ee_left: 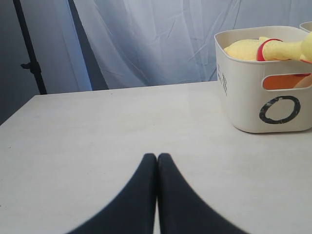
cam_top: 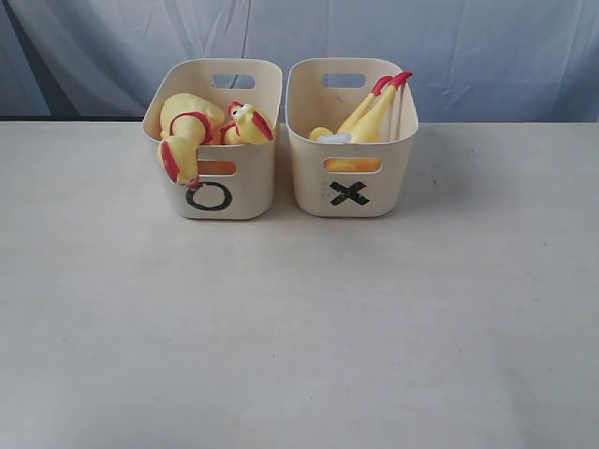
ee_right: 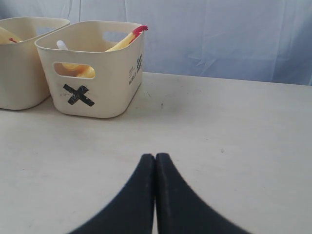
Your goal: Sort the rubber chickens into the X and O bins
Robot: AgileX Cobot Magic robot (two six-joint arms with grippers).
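The O bin (cam_top: 245, 182) and X bin (cam_top: 309, 182) are blocking twelve o'clock on the table (cam_top: 299, 337), standing just beside each other, with rubber chickens (cam_top: 192, 126) poking over their rims. Three through nine o'clock is lying open.

I look over a pale off-white counter (cam_top: 299, 337), faintly scuffed, evenly lit, with soft shadows. Behind it hangs a wrinkled blue-white cloth (cam_top: 468, 47). Past the cloth's edge, a thin black stand (ee_left: 29, 53) rises before a darker grey area.
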